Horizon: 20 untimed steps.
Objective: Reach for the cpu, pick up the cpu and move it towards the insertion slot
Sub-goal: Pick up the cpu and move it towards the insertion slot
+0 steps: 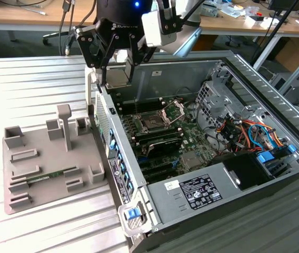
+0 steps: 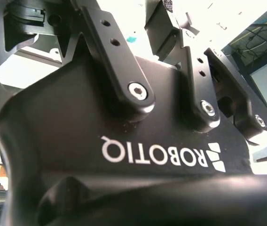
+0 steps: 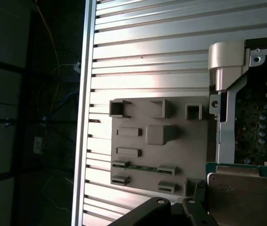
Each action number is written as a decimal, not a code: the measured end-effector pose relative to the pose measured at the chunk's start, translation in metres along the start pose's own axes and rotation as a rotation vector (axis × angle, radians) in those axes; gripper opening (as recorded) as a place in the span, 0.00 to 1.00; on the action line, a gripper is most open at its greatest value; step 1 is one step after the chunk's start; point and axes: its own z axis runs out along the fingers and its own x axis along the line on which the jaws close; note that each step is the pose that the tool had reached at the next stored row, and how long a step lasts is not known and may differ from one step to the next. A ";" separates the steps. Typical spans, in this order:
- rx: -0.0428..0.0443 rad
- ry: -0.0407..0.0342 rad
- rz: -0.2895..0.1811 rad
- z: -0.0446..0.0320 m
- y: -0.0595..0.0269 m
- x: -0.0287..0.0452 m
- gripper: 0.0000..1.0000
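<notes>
In the exterior view my gripper [image 1: 117,77] hangs over the far left corner of the open computer case [image 1: 139,200]. It is shut on the cpu [image 1: 120,77], a pale flat square held level between the fingertips. The first wrist view shows the cpu [image 3: 239,193] close up, silvery with a thin green rim, beside the black fingers [image 3: 190,209]. The insertion slot [image 1: 152,123] is a square socket with a dark centre on the motherboard. Its silver hinged frame [image 1: 172,112] stands open. The slot lies lower and toward the exterior view's right of the gripper. The gripper's black body [image 2: 138,155] appears in the second wrist view.
A grey fixture plate [image 1: 44,163] with posts and a green memory stick [image 1: 47,176] lies on the ribbed metal table [image 1: 28,89], left of the case. Inside the case are black memory slots [image 1: 160,142], a drive cage [image 1: 212,100], coloured cables [image 1: 249,132] and a power supply [image 1: 202,190].
</notes>
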 end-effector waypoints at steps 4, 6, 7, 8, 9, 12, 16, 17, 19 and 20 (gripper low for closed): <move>0.0000 0.0000 0.000 0.0000 -0.0002 -0.0020 0.55; 0.0000 0.0000 0.000 0.0000 -0.0002 -0.0028 0.55; 0.0000 0.0000 0.000 0.0000 -0.0003 -0.0032 0.55; 0.0000 0.0000 0.000 0.0000 -0.0003 -0.0035 0.55; 0.0000 0.0000 0.000 0.0000 -0.0004 -0.0041 0.55; 0.0000 0.0000 0.000 0.0000 -0.0005 -0.0059 0.55; 0.0001 0.0000 0.000 0.0000 -0.0006 -0.0078 0.55; 0.0000 0.0000 0.000 0.0000 -0.0007 -0.0081 0.55; 0.0000 0.0000 0.000 0.0000 -0.0008 -0.0093 0.55; 0.0000 -0.0001 0.000 0.0000 -0.0008 -0.0097 0.55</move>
